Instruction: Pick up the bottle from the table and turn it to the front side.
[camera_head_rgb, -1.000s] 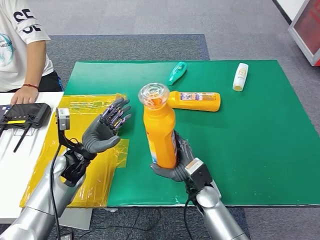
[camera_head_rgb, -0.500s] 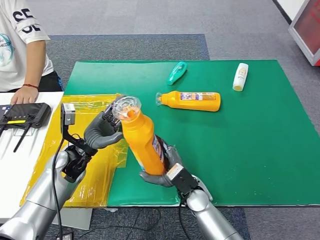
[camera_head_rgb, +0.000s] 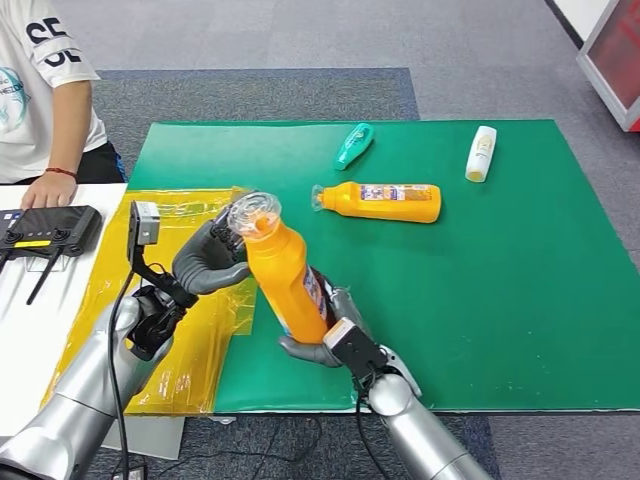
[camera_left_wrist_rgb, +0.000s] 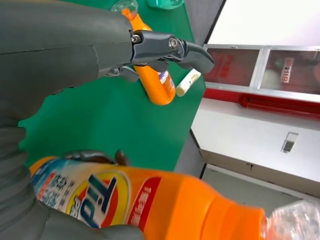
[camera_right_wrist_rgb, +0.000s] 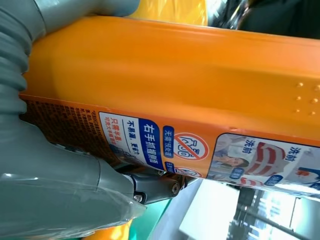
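Note:
My right hand (camera_head_rgb: 332, 335) grips an orange detergent bottle (camera_head_rgb: 287, 285) low on its body and holds it off the green mat (camera_head_rgb: 490, 280), tilted left. Its clear cap (camera_head_rgb: 254, 212) points at my left hand (camera_head_rgb: 204, 265). That hand is spread, its fingers just behind the cap and neck. In the left wrist view the bottle (camera_left_wrist_rgb: 113, 200) lies across the palm, label showing, while the fingers (camera_left_wrist_rgb: 170, 47) stretch out straight above it. In the right wrist view the bottle (camera_right_wrist_rgb: 188, 75) is pressed against the hand, its back label with small print facing the camera.
A second orange bottle (camera_head_rgb: 385, 202), a teal bottle (camera_head_rgb: 354, 145) and a white bottle (camera_head_rgb: 481, 153) lie further back on the mat. A yellow plastic sheet (camera_head_rgb: 173, 350) covers the mat's left end. At far left a person (camera_head_rgb: 45, 90) rests a hand by a black controller (camera_head_rgb: 49, 230) on a white table.
My right hand has tipped the bottle from upright over to the left, bringing the cap to my left hand. The left hand has moved in slightly toward it.

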